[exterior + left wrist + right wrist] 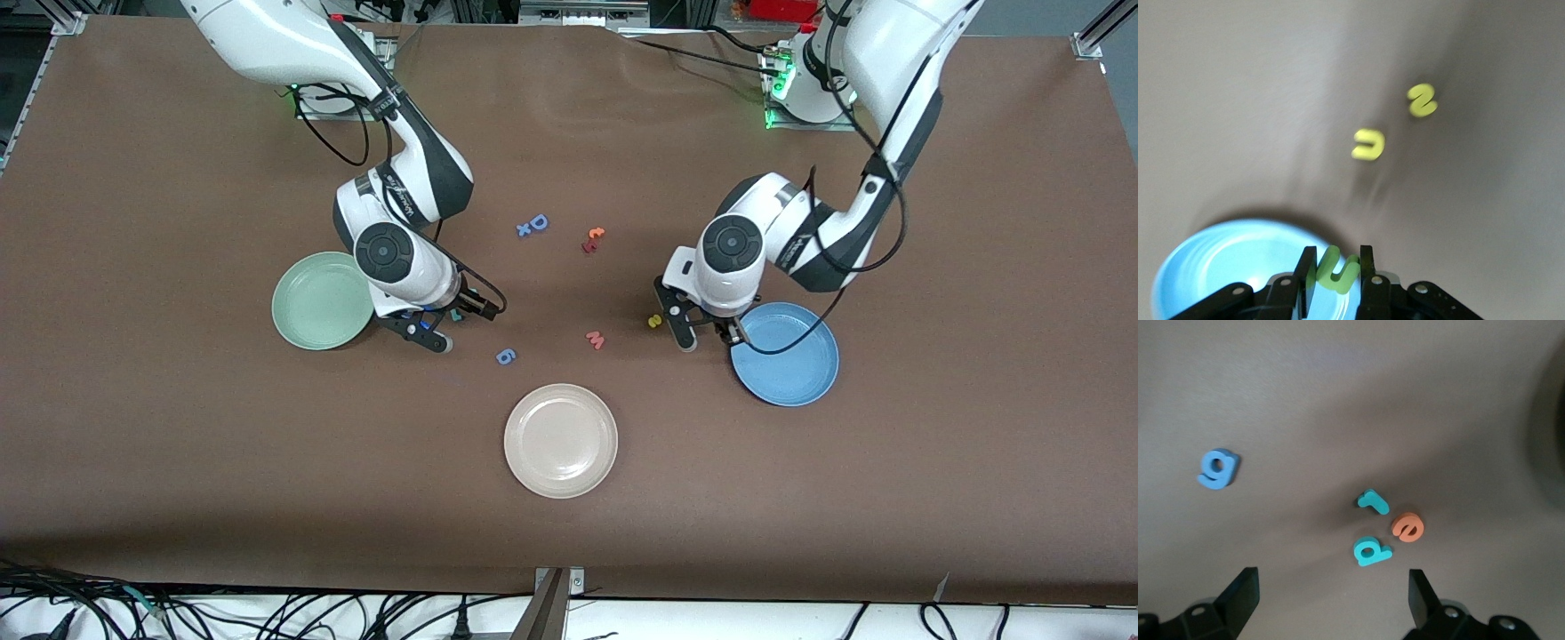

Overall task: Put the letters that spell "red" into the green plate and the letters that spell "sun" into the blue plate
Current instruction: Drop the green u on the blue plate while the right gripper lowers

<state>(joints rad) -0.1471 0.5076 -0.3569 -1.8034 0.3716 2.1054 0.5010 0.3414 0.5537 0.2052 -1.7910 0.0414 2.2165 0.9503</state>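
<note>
The green plate [322, 300] sits toward the right arm's end of the surface; just beside it the right gripper [442, 326] hangs spread wide and empty over the teal "r" [1373, 501], orange "e" [1407, 527] and teal "d" [1372, 551] — a blue "g" [505, 356] lies near. A cream plate [560, 440] sits nearest the camera. The left gripper [1337, 270] is clenched on the green "s" [1337, 270] over the blue plate [791, 360] rim — the yellow "u" [1368, 145] and "n" [1423, 100] lie beside it
</note>
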